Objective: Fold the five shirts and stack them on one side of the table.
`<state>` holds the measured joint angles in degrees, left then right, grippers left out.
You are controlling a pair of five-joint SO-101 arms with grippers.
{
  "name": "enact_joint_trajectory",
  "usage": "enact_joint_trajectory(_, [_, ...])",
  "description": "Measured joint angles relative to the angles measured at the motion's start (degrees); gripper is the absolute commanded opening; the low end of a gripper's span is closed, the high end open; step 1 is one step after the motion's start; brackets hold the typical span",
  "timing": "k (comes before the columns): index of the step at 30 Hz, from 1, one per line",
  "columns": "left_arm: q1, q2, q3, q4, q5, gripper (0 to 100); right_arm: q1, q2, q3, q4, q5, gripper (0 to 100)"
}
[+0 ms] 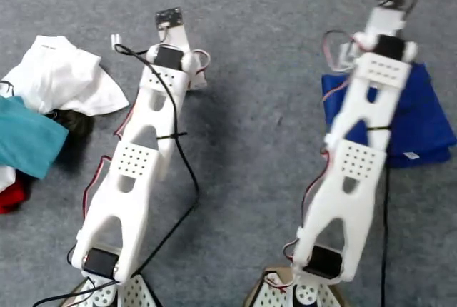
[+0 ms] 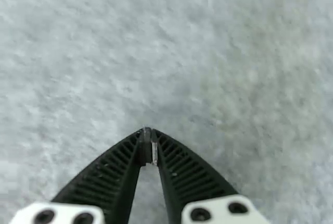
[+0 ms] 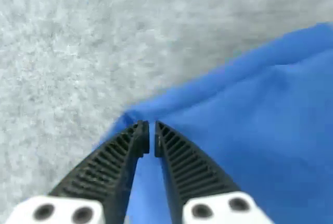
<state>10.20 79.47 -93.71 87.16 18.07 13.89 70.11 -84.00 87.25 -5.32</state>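
Right tool nearly together at blue shirt corner; left tool together.

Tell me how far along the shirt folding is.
Done: the blue shirt lies folded on the table's right side. In hand: nothing; the right claw hangs over its corner, the left claw over bare table. Left: white shirt, teal shirt, black shirt and red shirt, heaped unfolded.

Soft cloth, hard plastic.
The table cover is matt, fuzzy grey felt; the blue shirt smooth matt cloth; the arms smooth white plastic.
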Motion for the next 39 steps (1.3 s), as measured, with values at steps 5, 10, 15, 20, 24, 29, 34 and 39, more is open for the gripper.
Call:
enact_joint_trajectory(5, [-0.88,0.00,0.00,-0.70,0.00,2,-4.48,6.59,0.62,-7.03,-0.88,3.0])
enact_joint_trajectory(10, [-0.79,0.00,0.00,-0.70,0.00,2,-4.57,8.97,0.62,-16.35,-0.88,3.0])
enact_joint_trajectory(15, [-0.79,0.00,0.00,-0.70,0.00,2,-5.10,8.09,-4.75,-11.69,-0.88,3.0])
enact_joint_trajectory(20, [-0.79,0.00,0.00,-0.70,0.00,2,-5.54,-2.46,-7.91,0.26,-0.88,3.0])
enact_joint_trajectory(24, [-1.05,-0.18,0.00,-0.44,-0.09,2,-5.54,-12.13,-8.79,11.87,-0.88,3.0])
enact_joint_trajectory(29, [-9.14,-7.74,0.00,6.15,-0.18,2,-6.51,-25.23,-4.31,14.24,1.85,3.0])
enact_joint_trajectory(34, [-19.69,-20.75,0.00,12.66,-2.02,2,-12.84,-40.09,12.22,14.24,3.43,3.0])
enact_joint_trajectory(39, [-33.49,-33.76,0.70,13.10,-4.57,2,-16.88,-53.36,34.29,14.24,3.43,3.0])
